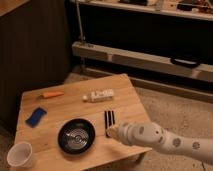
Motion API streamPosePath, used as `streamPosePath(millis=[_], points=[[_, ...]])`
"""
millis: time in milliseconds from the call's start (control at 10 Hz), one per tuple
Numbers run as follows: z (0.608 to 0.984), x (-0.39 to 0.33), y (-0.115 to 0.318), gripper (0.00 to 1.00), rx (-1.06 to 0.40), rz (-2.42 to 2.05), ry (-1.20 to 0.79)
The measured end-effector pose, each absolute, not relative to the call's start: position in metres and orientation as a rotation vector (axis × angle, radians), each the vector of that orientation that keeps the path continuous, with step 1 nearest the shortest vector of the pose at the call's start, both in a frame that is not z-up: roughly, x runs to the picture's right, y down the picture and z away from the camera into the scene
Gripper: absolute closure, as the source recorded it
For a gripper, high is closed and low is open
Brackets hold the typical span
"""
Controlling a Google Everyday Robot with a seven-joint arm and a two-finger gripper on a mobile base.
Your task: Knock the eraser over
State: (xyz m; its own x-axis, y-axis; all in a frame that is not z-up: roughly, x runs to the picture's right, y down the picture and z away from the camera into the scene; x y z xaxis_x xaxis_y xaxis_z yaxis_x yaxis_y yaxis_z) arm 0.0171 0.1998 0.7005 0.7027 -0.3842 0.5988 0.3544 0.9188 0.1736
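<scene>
The eraser (109, 120), a small black block with thin white stripes, is on the wooden table (127, 102) just right of the black bowl (76, 136). It shows as a long narrow shape pointing away from the camera. My gripper (113, 132) is at the tip of the white arm (155, 140), which reaches in from the lower right. The gripper is right at the eraser's near end, touching or nearly touching it.
A white cup (20, 155) stands at the table's front left corner. A blue pad (36, 116), an orange stick-like object (52, 94) and a white tube (98, 95) lie farther back. The table's right edge is close to the arm. Dark shelving stands behind.
</scene>
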Motion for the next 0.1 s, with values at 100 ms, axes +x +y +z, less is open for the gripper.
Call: streamPosePath(millis=[100], points=[[0.7010, 0.0165, 0.1992, 0.98, 0.056, -0.411, -0.672]])
